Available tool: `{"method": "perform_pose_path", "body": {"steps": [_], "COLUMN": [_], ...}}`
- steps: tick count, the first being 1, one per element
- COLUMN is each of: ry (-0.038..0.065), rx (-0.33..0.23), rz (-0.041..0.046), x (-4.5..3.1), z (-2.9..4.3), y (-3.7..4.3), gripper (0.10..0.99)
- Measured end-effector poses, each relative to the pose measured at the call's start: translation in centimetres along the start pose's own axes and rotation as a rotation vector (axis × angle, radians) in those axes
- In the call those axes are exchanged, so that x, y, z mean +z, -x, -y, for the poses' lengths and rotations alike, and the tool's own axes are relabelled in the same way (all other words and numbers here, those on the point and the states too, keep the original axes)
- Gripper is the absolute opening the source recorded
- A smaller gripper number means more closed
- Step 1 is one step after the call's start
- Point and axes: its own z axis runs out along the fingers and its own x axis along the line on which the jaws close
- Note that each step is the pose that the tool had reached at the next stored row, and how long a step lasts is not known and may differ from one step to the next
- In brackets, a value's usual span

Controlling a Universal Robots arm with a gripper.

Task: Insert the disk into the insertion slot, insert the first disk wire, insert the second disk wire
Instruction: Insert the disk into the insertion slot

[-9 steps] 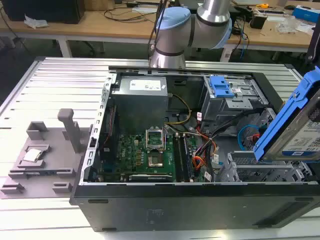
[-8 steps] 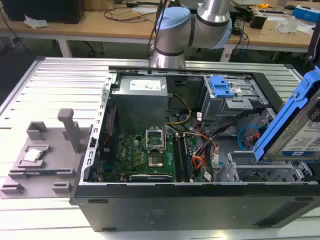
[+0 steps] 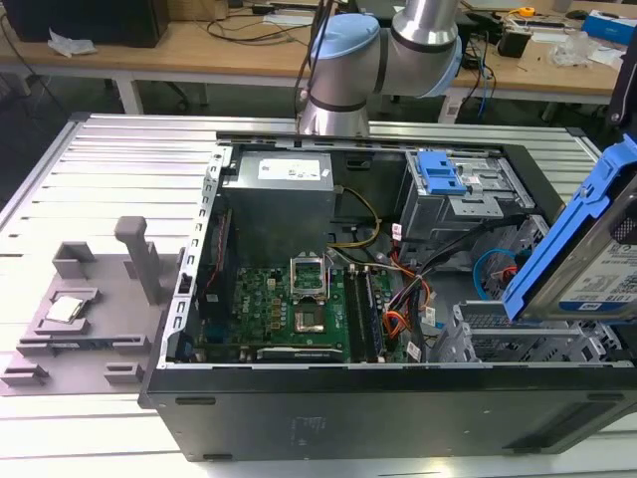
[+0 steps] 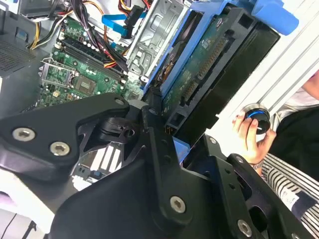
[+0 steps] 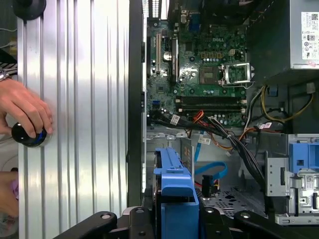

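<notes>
While clamped in the gripper (image 4: 172, 137), the disk (image 3: 597, 264) tilted above the insertion slot (image 3: 518, 344)

Disk (image 3: 585, 251): silver body, white label, bright blue frame.
Insertion slot (image 3: 518, 344): light grey, perforated pattern seen.
Gripper (image 5: 175, 219): black.
Motherboard (image 3: 284, 309): green.
Computer case (image 3: 398, 408): black.
Latch (image 3: 440, 171): blue.
Data cable (image 5: 212, 168): light blue.
Bench (image 3: 119, 164): silver, ribbed in parallel lines.
Sleeve (image 4: 286, 186): black-and-white stripes noted.
Arm (image 3: 343, 50): silver tube, pale blue joint caps.
</notes>
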Motion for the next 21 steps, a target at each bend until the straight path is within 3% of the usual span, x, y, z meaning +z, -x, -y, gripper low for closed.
{"method": "perform_pose_path", "body": {"steps": [21], "ry": [0.000], "rx": [0.000], "rz": [-0.0002], "x": [1.27], "z": [0.05], "y": [0.00], "gripper": [0.365]}}
